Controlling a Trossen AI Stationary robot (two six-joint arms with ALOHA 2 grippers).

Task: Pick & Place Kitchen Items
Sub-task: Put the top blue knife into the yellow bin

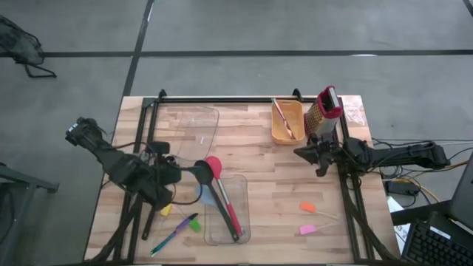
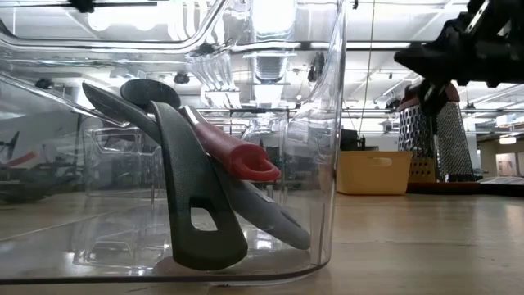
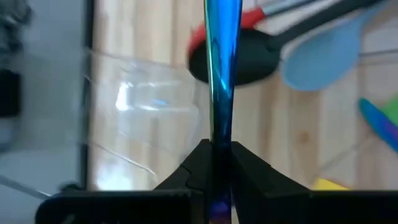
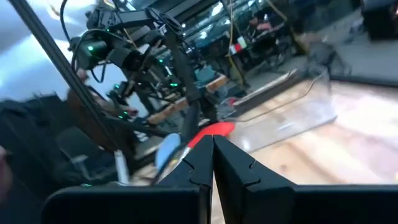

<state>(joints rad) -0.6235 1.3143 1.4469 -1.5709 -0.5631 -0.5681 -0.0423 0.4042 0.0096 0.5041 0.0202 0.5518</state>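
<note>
**Left fingers clamped on a blue stick beside the clear bin**

My left arm reaches in from the table's left side, its wrist high over the wooden table (image 1: pixel 281 214), and my left gripper (image 3: pixel 216 163) sits just beside the clear plastic bin (image 1: pixel 240 193). My two dark fingers (image 3: pixel 249 168) are pressed together on a thin, shiny blue stick (image 3: pixel 221 68), which runs straight out from between them toward the spoon bowls.

Ahead of it lie the long-handled red spoon (image 1: pixel 213 165), the black spoon (image 3: pixel 239 59) and the light-blue spoon (image 3: pixel 323 53), their handles slanting into the bin. The black spoon's handle (image 2: pixel 192 197) leans inside the bin.

My right arm waits near the red-topped metal grater (image 1: pixel 324 111); my right gripper (image 4: pixel 213 163) has its fingers closed together, holding nothing.

Small orange chunk (image 1: pixel 307 208) and pink chunk (image 1: pixel 307 230) lie apart on the table's right part.
</note>
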